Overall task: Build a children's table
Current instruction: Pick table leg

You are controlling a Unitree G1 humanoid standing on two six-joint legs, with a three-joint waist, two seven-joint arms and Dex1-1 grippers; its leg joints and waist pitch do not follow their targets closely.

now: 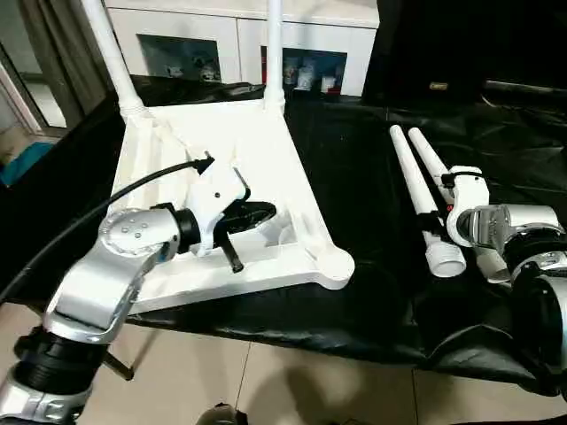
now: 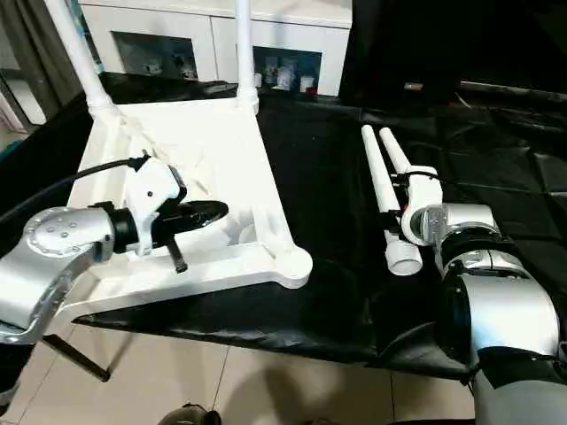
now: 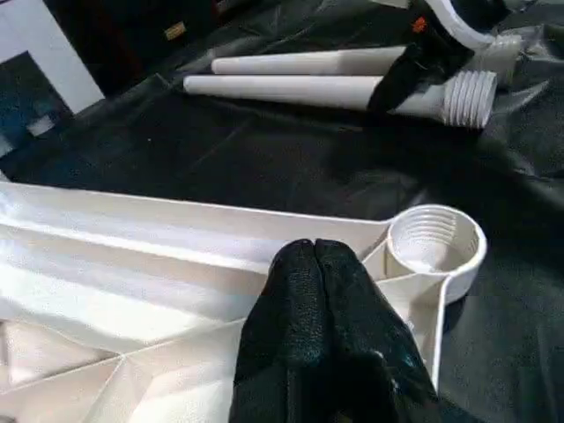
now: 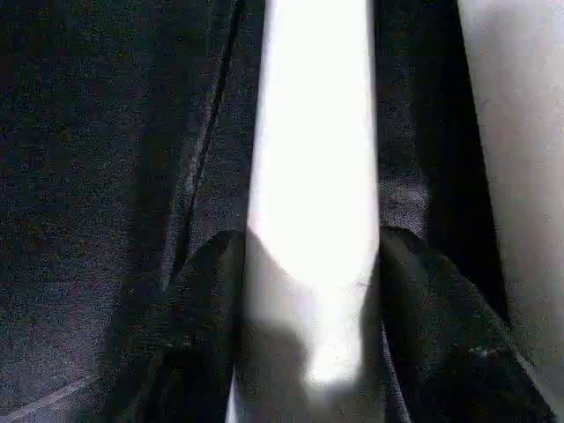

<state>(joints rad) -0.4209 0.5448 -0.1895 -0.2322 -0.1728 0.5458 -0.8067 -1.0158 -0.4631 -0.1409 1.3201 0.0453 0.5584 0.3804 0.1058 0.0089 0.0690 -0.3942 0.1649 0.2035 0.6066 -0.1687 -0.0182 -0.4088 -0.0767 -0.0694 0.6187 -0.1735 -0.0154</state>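
Lying upside down on the black sheet [image 1: 354,301], the tabletop [image 1: 257,142] is overhung by the closed left gripper [image 3: 315,264] near its empty corner socket [image 3: 436,242]. One loose leg [image 4: 313,176] is straddled by the right gripper [image 4: 313,264], fingers [image 4: 207,291] either side; a grip cannot be confirmed.

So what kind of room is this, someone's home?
Probably a home-like room or a lab set up as one: a white cabinet with glass doors holding small items, a curtain at the side, a tiled floor, and a black sheet covering the work surface.

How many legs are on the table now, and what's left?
Two long white tapered legs stand in the far corner sockets of the upturned white plastic tabletop. The right gripper straddles one of two loose legs on the black sheet; the left gripper, shut, rests by the empty near socket. Two remain.
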